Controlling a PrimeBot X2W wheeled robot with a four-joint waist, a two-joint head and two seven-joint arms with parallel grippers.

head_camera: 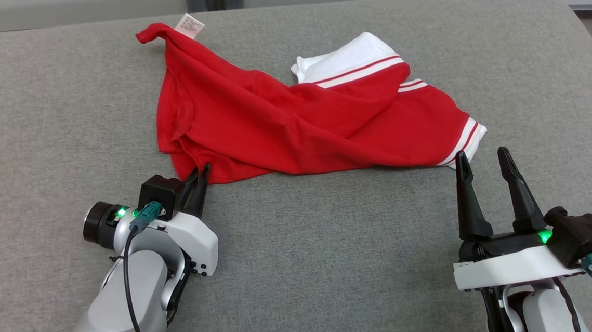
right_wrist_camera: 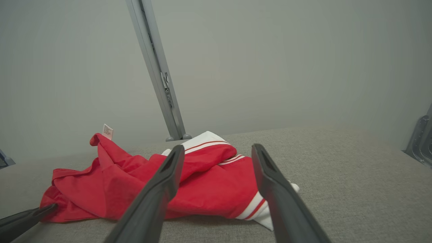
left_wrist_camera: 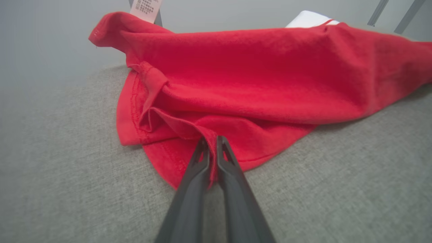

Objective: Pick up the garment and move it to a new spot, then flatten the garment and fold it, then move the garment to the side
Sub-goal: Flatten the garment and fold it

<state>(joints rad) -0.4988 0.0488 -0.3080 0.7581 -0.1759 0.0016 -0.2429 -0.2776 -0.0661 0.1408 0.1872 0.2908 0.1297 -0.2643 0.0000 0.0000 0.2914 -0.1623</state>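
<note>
Garment [head_camera: 299, 119] crumpled, folds hiding underside | left pincer [head_camera: 201, 169] pinching its near edge | right pincer [head_camera: 482, 152] spread beside it

No text can be read. A white tag [head_camera: 190, 26] sits on the raised corner of the red garment [head_camera: 278, 118], toward the far left edge of the bench [head_camera: 322, 241]. The left wrist view shows rows of small dark print on it, too blurred to make out.
</note>
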